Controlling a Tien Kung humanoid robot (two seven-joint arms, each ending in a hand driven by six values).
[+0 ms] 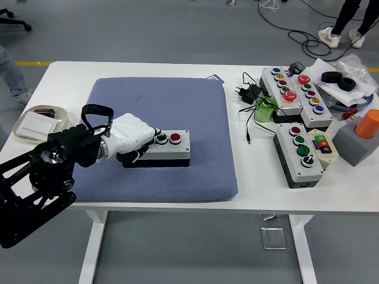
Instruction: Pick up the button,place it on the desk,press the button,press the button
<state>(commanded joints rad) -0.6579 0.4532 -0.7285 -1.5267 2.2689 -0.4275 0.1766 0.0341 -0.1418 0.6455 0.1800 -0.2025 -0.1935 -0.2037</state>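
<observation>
A white button box [166, 146] with a black base lies on the blue-grey pad [177, 106] near its front middle. A green button [161, 139] and a red button [175, 138] show on its top; its left end is hidden. My left hand [133, 142], white with black fingers, lies over the box's left end with its fingers curled down onto the top, reaching to the green button. I cannot tell whether a finger presses a button. My right arm is out of view.
Several other button boxes [299, 154] stand at the right with cables, a green cup [265, 111] and an orange cylinder on a grey block [361, 139]. A small tray [35, 124] sits at the left edge.
</observation>
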